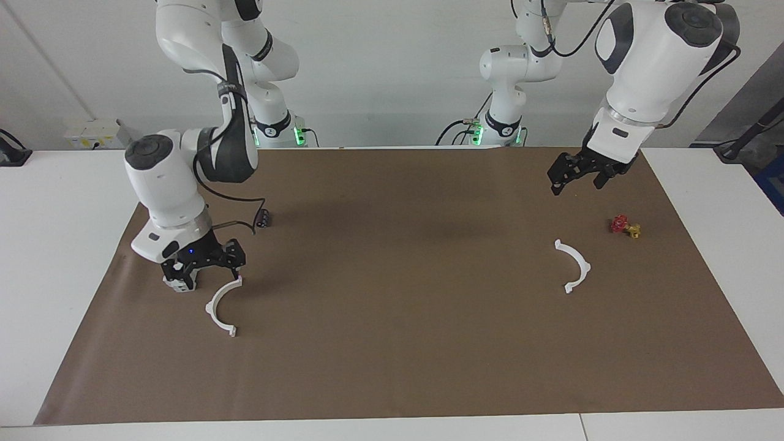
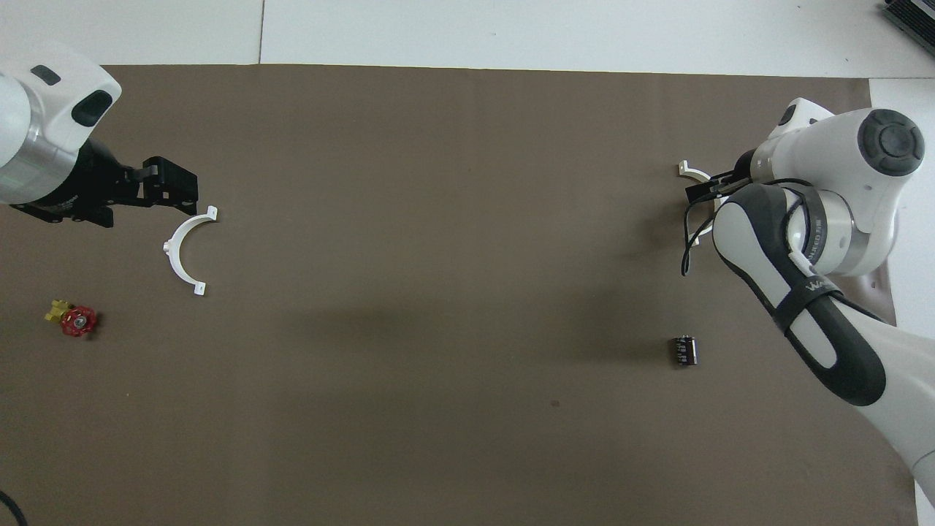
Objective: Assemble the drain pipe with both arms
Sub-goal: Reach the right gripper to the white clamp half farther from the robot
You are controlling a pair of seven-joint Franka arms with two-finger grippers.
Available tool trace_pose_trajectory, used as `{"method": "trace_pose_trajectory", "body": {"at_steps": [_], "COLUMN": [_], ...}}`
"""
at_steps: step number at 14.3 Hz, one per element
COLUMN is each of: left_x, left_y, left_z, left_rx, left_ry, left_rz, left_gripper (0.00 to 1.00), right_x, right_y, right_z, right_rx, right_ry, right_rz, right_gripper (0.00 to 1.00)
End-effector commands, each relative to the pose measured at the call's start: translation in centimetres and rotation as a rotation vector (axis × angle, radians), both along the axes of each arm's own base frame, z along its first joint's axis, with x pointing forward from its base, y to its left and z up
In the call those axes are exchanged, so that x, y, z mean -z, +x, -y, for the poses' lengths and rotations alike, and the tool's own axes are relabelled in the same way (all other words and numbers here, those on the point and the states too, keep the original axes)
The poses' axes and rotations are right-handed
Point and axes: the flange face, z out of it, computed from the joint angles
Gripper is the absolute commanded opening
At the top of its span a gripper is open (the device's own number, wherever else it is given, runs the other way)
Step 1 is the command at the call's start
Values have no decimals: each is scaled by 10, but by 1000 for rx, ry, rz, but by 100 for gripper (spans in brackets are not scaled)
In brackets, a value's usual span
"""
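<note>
Over each white arc [image 1: 222, 304] [image 1: 574, 265] hangs one tool [image 1: 207, 267] [image 1: 579, 179].

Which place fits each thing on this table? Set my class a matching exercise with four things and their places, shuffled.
Things:
1. red-and-yellow valve
2. small dark part
3. right gripper
4. left gripper

Places:
a. low, at the grey-white block
b. raised in the air
c. nearer to the robots than the half-ring at the right arm's end
d. nearer to the robots than the half-ring at the left arm's end

Pairs: 1-d, 2-c, 3-a, 4-b
</note>
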Motion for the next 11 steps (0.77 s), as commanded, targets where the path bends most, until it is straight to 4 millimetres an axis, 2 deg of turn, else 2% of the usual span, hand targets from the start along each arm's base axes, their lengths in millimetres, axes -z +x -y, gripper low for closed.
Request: {"method": "trace_pose_trajectory", "body": {"at_steps": [1, 3, 6, 7, 8, 9, 10, 11], "left_x": [-4, -4, -4, -4, -4, -4, -4, -4], "left_y": [0, 0, 0, 0, 0, 0, 0, 0], "left_z": [2, 2, 2, 2, 2, 3, 3, 3], "left_rx": [12, 12, 12, 11, 12, 12, 12, 12], "left_ry": [-7, -7, -7, -7, -7, -8, -8, -8], "left_rz": [8, 8, 8, 8, 9, 9, 9, 9], "left_gripper": [100, 100, 100, 100, 100, 100, 100, 100], "right_x": [10, 22, 42, 43, 42, 43, 43, 43], "right_y": [4, 4, 5, 5, 6, 5, 5, 5], "right_z": [20, 29, 30, 29, 30, 29, 29, 29], "right_rx": [-28, -27, -22, -24, -22, -24, -22, -20], "right_ry": [43, 40, 36, 36, 36, 36, 36, 38], "right_rz": [11, -2, 2, 0, 2, 0, 0, 0], "right_gripper": [100, 100, 100, 97, 82, 48, 4, 0]}}
